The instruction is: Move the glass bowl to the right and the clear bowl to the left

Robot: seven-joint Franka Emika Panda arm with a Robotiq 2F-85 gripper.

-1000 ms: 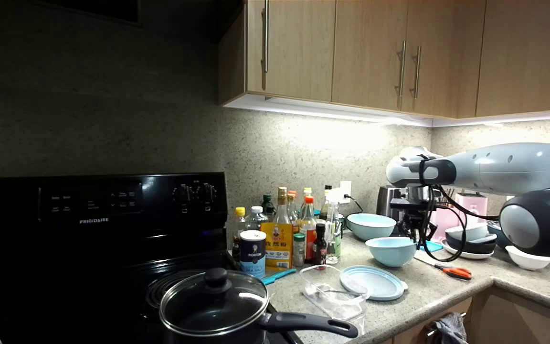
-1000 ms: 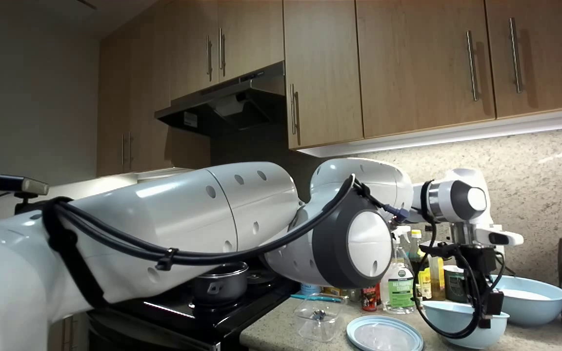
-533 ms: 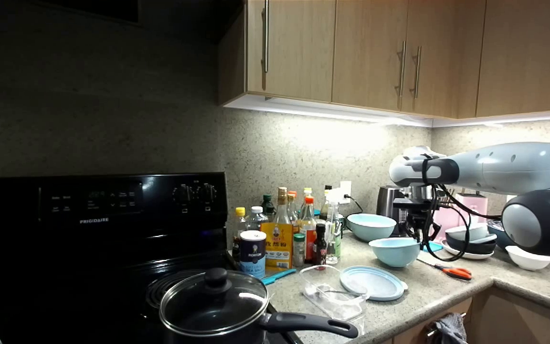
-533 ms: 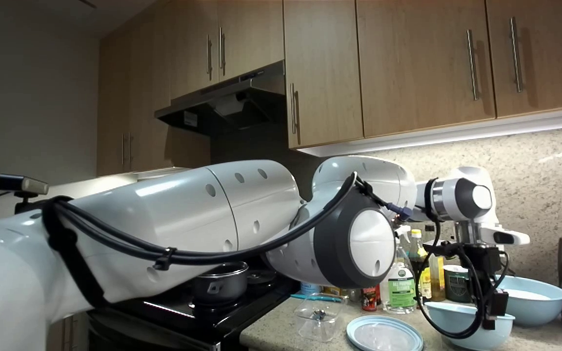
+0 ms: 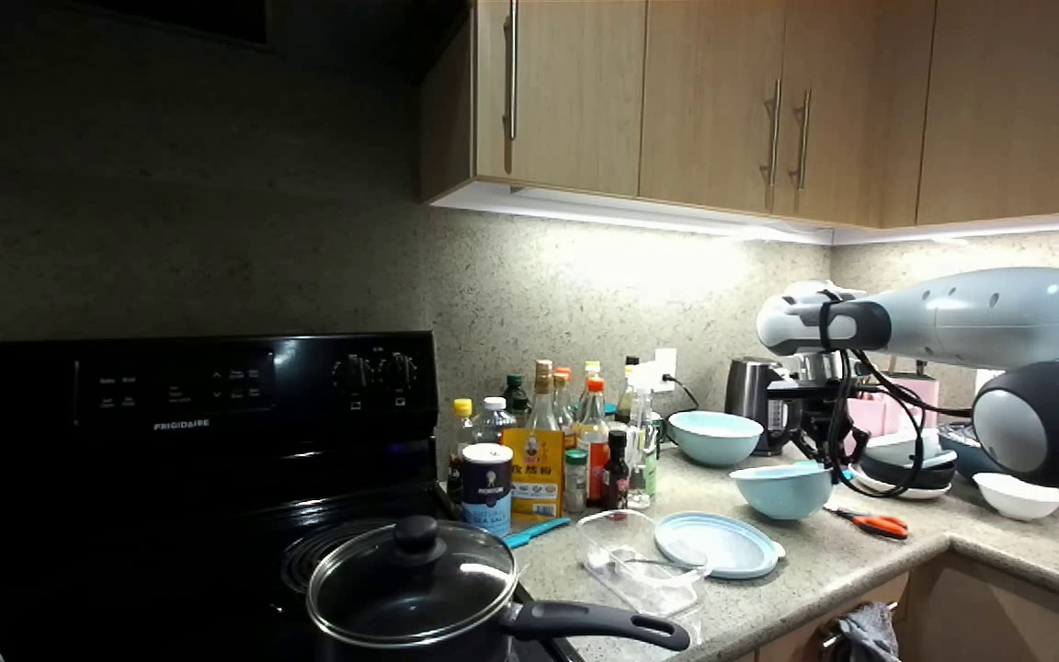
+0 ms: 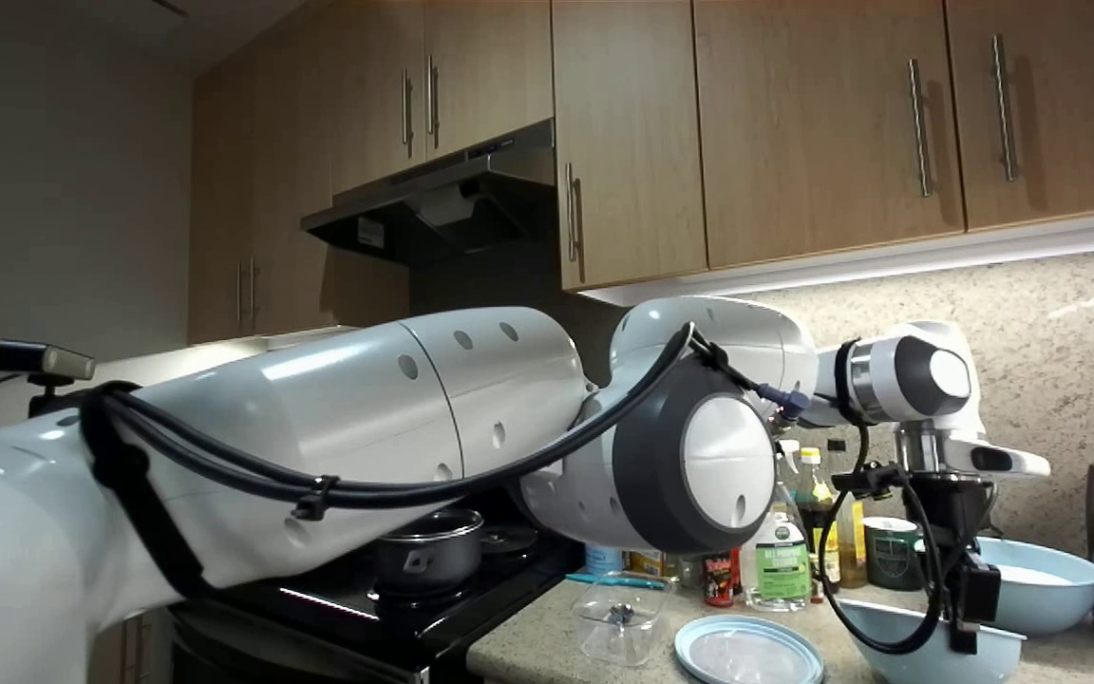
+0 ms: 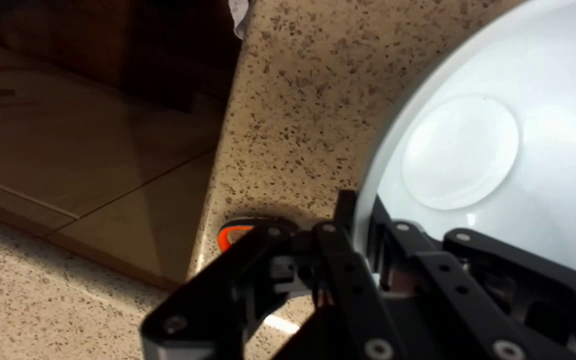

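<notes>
Near the inner corner of the counter (image 5: 824, 556), the gripper (image 7: 363, 212) pinches the light-blue bowl (image 7: 558, 175) by one side of its rim. So lopsided a hold could let it tip or swivel; carried low, it might snag the scissors (image 5: 879, 525) beside it. I can make out a clear container on the counter.

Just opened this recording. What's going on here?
A robot arm has hold of a light-blue bowl: its gripper is shut on the rim, a jaw on either side. The bowl is slightly tilted, and in both exterior views it sits further right than a second ago; whether its base touches the counter, I cannot tell. A flat pale-blue plate and a second bowl, near the kettle, are not being handled.
</notes>
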